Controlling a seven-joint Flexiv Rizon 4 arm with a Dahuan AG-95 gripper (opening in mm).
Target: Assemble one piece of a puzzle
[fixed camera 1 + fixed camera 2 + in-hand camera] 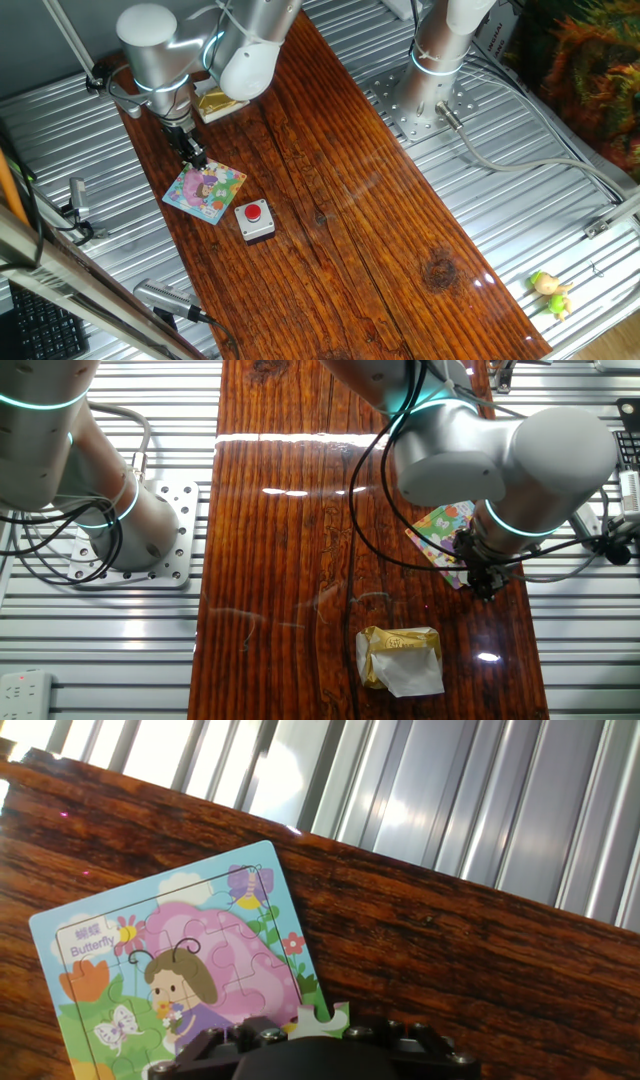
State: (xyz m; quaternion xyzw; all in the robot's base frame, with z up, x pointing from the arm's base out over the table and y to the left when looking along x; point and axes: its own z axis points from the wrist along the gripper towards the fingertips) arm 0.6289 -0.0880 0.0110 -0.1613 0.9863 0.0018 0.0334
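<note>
The puzzle (205, 190) is a small square board with a cartoon butterfly girl, lying flat near the left edge of the wooden table (350, 180). It fills the lower left of the hand view as the puzzle (170, 955), and the arm partly hides the puzzle (443, 528) in the other fixed view. My gripper (192, 153) hangs over the board's back corner. In the hand view the gripper (320, 1028) is shut on a loose pale green puzzle piece (322, 1017), held just off the board's right lower edge. The gripper (484, 582) points down beside the board.
A grey box with a red button (254, 220) stands just right of the puzzle. A yellowish-gold box (400, 657) lies behind the arm. A second arm's base (440, 60) stands on ribbed metal (450, 810). A small toy (550, 292) lies at the far right.
</note>
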